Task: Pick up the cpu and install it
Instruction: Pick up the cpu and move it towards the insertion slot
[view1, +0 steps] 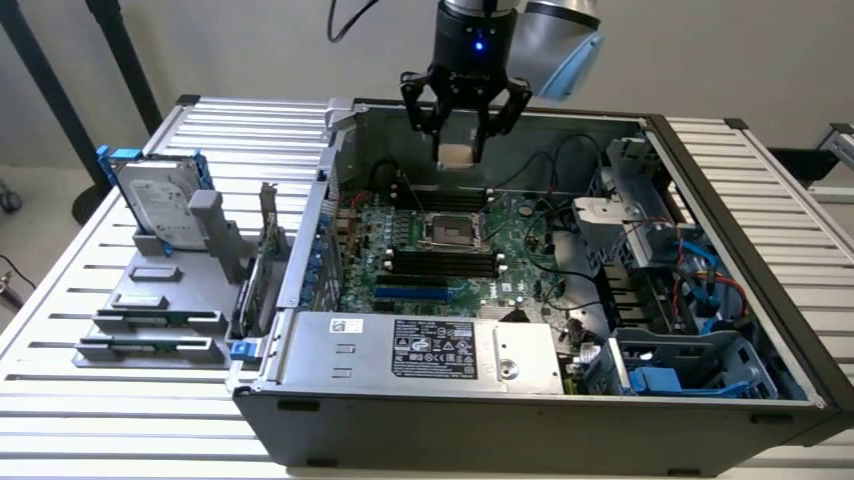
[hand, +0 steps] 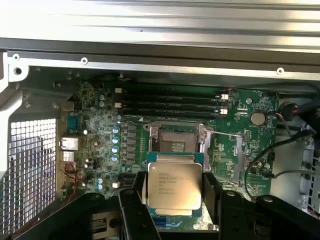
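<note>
Your tool (view1: 463, 135) is clamped on the cpu (view1: 458, 155), which sits between its fingers, raised over the far part of the open computer case (view1: 534, 405), clear of the empty socket (view1: 451, 232).

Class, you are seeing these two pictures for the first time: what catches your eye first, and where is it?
The gripper hangs over the open computer case, holding the cpu between its fingers. The empty socket sits in the middle of the green motherboard. A hard drive in a blue frame stands at the exterior view's left.
</note>
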